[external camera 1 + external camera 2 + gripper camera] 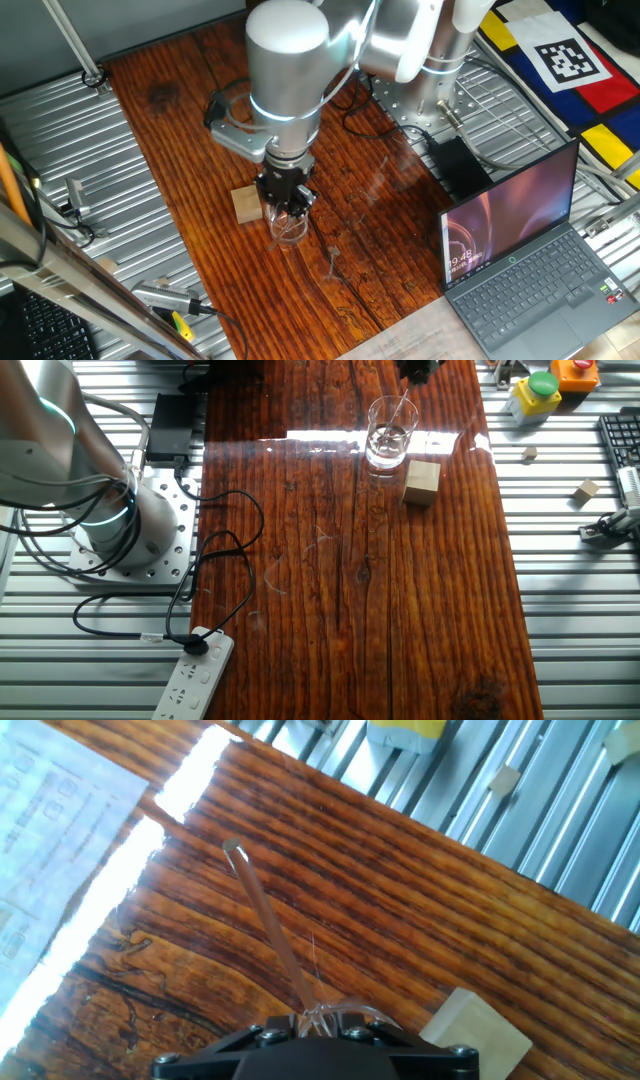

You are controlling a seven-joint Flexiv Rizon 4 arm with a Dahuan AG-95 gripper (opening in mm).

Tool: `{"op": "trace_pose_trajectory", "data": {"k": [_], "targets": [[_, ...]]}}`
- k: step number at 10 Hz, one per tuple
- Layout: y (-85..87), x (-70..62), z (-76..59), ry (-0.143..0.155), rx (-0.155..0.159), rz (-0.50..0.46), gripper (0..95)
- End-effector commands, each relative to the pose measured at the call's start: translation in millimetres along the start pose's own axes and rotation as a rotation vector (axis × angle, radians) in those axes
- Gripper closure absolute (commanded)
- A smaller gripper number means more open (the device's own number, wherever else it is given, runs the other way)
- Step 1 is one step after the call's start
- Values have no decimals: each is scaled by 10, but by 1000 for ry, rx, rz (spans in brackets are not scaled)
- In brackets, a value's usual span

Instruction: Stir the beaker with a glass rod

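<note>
The beaker (288, 228) is a small clear glass cylinder that stands on the dark wooden table, right next to a tan wooden block (246, 204). My gripper (285, 192) hangs directly above the beaker and is shut on a thin glass rod (400, 408) that slants down into the beaker (388, 436). In the hand view the rod (265, 925) runs from my gripper (308, 1032) out over the table, and the beaker's rim (345, 1012) shows just ahead of the jaws. The block (475, 1032) sits at the lower right.
An open laptop (530, 250) stands at the table's right side, with a black adapter (460, 165) behind it. The arm's base (110, 520) is off the table, and cables and a power strip (190, 680) lie partly on it. A yellow button box (535, 390) and small blocks (588, 488) sit on the metal slats.
</note>
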State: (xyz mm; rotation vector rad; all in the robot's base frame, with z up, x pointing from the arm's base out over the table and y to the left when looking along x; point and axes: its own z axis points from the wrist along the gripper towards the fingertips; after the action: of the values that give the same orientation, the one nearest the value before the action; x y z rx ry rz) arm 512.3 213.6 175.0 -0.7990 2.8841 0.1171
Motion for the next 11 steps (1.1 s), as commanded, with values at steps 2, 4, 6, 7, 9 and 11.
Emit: {"op": "trace_pose_trajectory", "data": {"k": [2,4,6,7,9,11], "targets": [[1,-24,24,8,3,8,760],[2,-25,23,21,6,6,760],[2,-25,23,45,-8,4,760],[2,-25,23,55,-16,-6,760],[2,-25,23,63,-23,-53,760],[2,-25,23,54,-22,-113,760]]}}
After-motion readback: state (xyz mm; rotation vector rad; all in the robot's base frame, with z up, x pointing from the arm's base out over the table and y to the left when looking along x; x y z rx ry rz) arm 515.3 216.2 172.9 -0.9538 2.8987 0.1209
